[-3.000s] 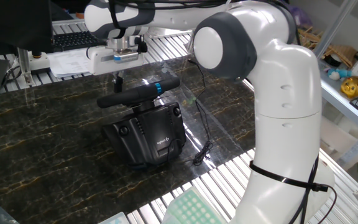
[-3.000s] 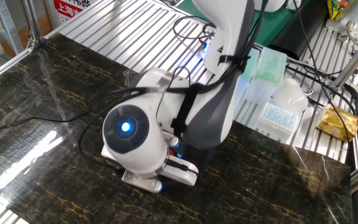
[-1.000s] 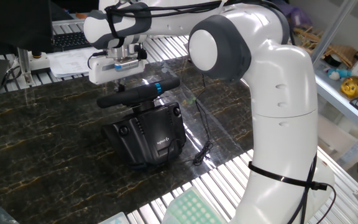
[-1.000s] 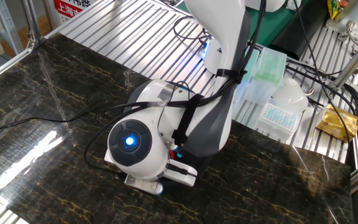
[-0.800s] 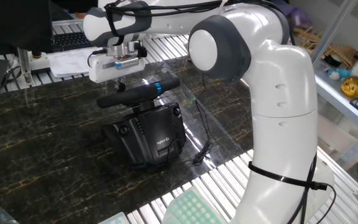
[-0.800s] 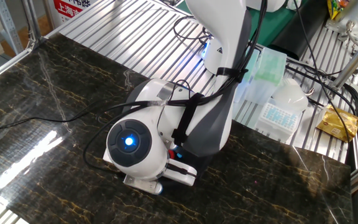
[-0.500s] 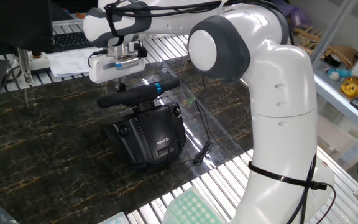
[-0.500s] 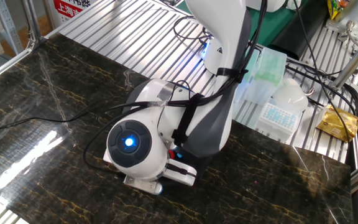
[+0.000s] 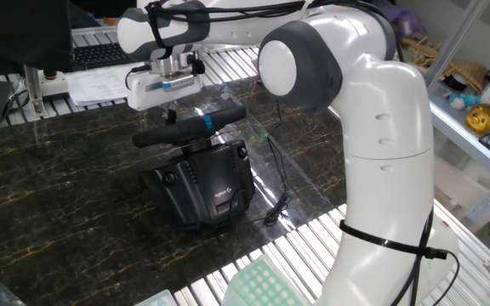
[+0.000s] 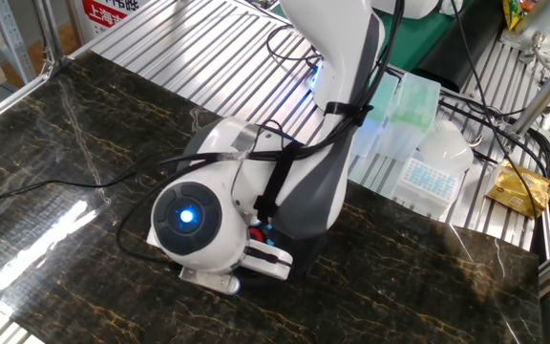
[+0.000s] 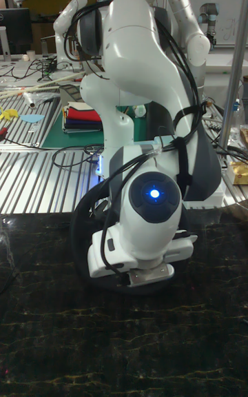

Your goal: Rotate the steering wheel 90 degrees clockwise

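Note:
The steering wheel [image 9: 177,132] shows edge-on in one fixed view as a black rim with a blue stripe [image 9: 207,121], on top of its boxy black base [image 9: 202,180]. My gripper [image 9: 170,116] hangs from the white hand over the rim's left part. Its dark fingers reach down to the rim and are closed. In the other fixed view my wrist with the blue light [image 10: 187,217] hides the wheel and the fingers. The tall fixed view shows only a black arc of rim [image 11: 80,235] beside my wrist [image 11: 153,195].
A thin black cable [image 9: 276,174] runs from the base toward the table's front edge. A keyboard [image 9: 100,54] and papers lie at the back left. Tip boxes [image 10: 430,178] stand on the metal slats, with a green one [image 9: 258,285] at the front edge.
My hand has shifted slightly to the right, and the blue stripe on the rim has slid left along the edge. In the other fixed view my wrist has swung left.

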Motion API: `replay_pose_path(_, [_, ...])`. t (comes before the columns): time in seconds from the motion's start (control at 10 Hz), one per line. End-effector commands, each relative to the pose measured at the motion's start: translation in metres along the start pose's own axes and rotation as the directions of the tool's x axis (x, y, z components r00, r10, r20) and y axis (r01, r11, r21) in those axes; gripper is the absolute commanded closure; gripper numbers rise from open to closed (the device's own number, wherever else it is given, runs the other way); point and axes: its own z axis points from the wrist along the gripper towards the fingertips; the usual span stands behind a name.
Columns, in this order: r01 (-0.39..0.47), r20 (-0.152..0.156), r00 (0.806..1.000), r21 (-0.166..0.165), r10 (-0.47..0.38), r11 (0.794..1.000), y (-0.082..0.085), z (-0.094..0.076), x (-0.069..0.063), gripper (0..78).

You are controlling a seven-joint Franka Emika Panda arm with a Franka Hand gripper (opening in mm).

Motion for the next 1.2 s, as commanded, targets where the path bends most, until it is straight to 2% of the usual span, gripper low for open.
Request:
replay_pose_path(0.1, [0.0, 0.002, 1.0, 0.002, 0.0, 1.0, -0.009, -0.005, 0.004, 77.6])
replay_pose_path(0.4, [-0.011, -0.006, 1.0, 0.018, 0.011, 1.0, -0.013, -0.008, 0.011, 77.6])
replay_pose_path(0.7, [-0.012, -0.002, 1.0, 0.004, 0.012, 1.0, -0.016, -0.004, 0.013, 77.6])
replay_pose_path(0.8, [-0.022, 0.009, 1.0, -0.046, 0.022, 0.999, -0.014, -0.004, 0.014, 77.6])
replay_pose_path(1.2, [-0.033, 0.023, 0.999, -0.113, 0.035, 0.993, 0.003, -0.006, 0.013, 77.6])
